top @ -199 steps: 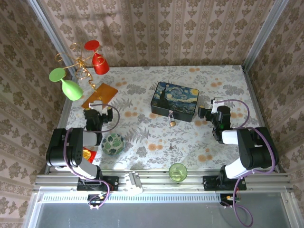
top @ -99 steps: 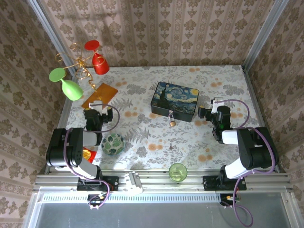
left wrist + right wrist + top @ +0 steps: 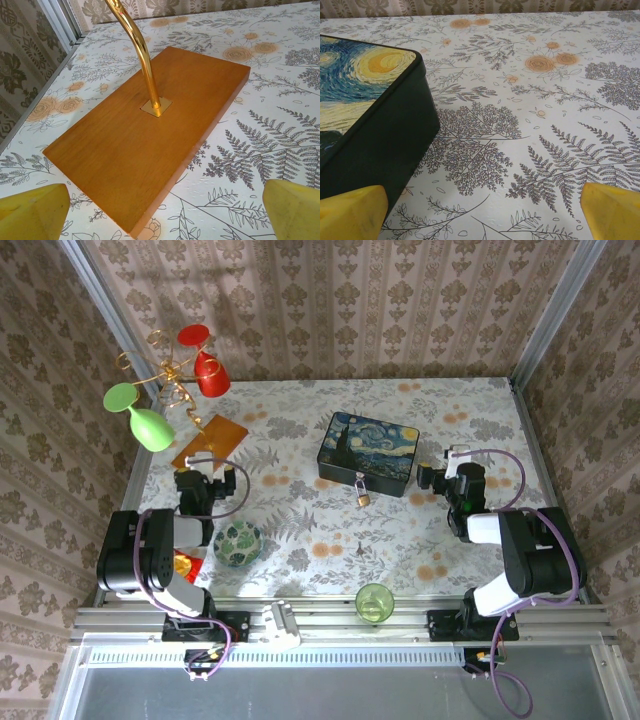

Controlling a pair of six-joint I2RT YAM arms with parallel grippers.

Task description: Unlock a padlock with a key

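Note:
The tiny brass padlock (image 3: pixel 361 497) hangs by its thin silver shackle from the front of the starry-night box (image 3: pixel 368 450), resting on the table. My right gripper (image 3: pixel 452 468) sits just right of the box, low over the table. In the right wrist view it (image 3: pixel 482 220) is open, with yellow fingertips (image 3: pixel 352 212) far apart, bare tablecloth between them, and the box's dark side (image 3: pixel 375 140) at the left. My left gripper (image 3: pixel 199 476) is open too, far left of the padlock. In the left wrist view it (image 3: pixel 162 220) faces the wooden base (image 3: pixel 150 130).
A gold wire stand (image 3: pixel 135 45) rises from the wooden base and carries a red glass (image 3: pixel 208 370) and a green glass (image 3: pixel 148 423). A green patterned bowl (image 3: pixel 239 542) lies by the left arm. A green cup (image 3: pixel 374 602) stands near the front rail. Papered walls enclose the table.

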